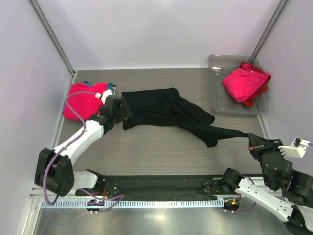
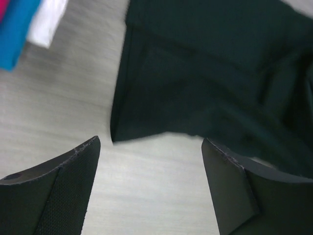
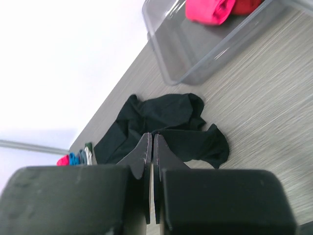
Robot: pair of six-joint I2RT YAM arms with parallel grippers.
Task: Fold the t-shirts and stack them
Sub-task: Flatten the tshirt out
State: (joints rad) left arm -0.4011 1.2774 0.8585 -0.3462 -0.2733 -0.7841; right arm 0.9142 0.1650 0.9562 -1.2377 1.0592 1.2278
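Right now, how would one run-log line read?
left gripper: open, by black t-shirt edge | right gripper: shut on its stretched end | fold: not done

Both arms sit on a black base plate [image 1: 156, 183] fronted by a pale toothed strip [image 1: 146, 202]. The left arm [image 1: 78, 137], at the plate's left end, has white link shells between bulky black joint housings, with a lilac cable [image 1: 67, 105] running along it. The right arm [image 1: 264, 193], at the plate's right end, is built alike and carries a white block [image 1: 296, 146]. The left end effector [image 2: 151, 147] has flat black fingers [image 2: 73, 186] with finely textured faces. The right end effector [image 3: 150, 139] has black wedge-shaped fingers on boxy black mounts.
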